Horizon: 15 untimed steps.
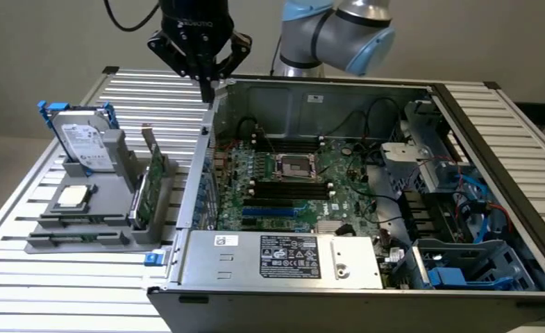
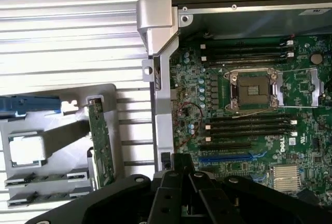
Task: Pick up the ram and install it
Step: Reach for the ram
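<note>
The ram [image 1: 76, 222] [image 2: 45, 177] lies flat as a narrow green stick in the front of the grey holder [image 1: 96, 229], with a second stick [image 2: 32, 197] in front of it. My gripper [image 1: 205, 94] [image 2: 181, 166] hangs shut with nothing in it. It is above the back left corner of the open computer case [image 1: 207, 139], well behind the holder and apart from the ram. Black memory slots [image 1: 291, 189] [image 2: 249, 129] flank the processor socket [image 2: 251, 90] on the motherboard.
The holder also carries an upright silver hard drive [image 1: 82, 146], a processor chip [image 1: 74, 197] [image 2: 23, 149] and a taller green card with a metal bracket [image 1: 153, 177] [image 2: 101, 146]. Inside the case are a power supply [image 1: 282, 257], cables and a blue drive bay [image 1: 466, 263].
</note>
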{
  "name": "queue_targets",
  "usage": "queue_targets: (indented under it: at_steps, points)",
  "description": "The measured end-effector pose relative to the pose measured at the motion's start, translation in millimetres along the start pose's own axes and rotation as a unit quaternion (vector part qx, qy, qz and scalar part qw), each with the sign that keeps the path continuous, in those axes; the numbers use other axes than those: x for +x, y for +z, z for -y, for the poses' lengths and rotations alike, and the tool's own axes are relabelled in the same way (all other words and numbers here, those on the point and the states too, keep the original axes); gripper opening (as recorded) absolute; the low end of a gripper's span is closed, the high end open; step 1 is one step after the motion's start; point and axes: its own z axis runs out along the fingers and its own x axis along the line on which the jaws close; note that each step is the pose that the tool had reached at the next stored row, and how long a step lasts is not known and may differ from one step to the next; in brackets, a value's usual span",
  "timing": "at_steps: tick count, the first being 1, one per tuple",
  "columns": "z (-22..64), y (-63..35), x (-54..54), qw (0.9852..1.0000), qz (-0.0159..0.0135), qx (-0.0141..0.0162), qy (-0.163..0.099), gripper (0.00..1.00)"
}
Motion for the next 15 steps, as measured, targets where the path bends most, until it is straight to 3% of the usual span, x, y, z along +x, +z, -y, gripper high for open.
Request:
queue_targets:
  at_steps: [15]
  points:
    - [1.3,9.7,68.3,1.0,-0.0008,0.0001,0.0,0.11]
